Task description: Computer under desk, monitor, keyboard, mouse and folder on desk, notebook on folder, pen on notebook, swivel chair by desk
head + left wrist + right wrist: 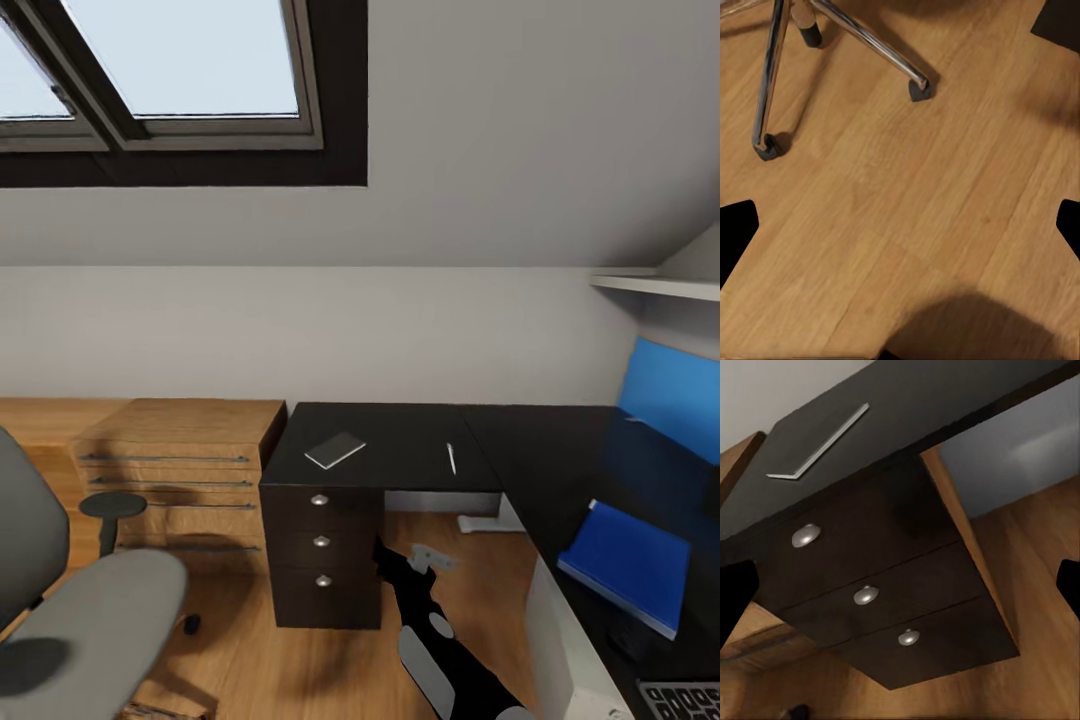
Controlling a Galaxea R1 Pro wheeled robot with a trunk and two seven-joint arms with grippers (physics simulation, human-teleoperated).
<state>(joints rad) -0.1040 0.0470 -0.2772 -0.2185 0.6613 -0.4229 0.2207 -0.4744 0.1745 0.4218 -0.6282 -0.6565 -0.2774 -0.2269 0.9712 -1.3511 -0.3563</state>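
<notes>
On the black L-shaped desk [400, 470] lie the dark grey notebook [335, 449] and the white pen [451, 458]. The notebook [821, 441] shows again above the drawers. The blue folder [625, 565] rests on the desk's right wing, with the keyboard [682, 700] nearer me. A pale case, the computer [556, 640], stands under that wing. The grey swivel chair [95, 615] is at the left, apart from the desk. My right gripper [432, 560] [904, 589] is open, low before the drawers. My left gripper [904, 225] hangs open over the floor by the chair's chrome legs [870, 41]. The monitor is out of view; the black mouse lies just nearer me than the folder.
A light wooden chest [180, 470] with bar handles stands left of the desk. A blue panel [672, 395] and a white shelf [655, 285] are on the right wall. The desk has three round-knobbed drawers [320, 545]. Wooden floor [300, 660] lies between chair and desk.
</notes>
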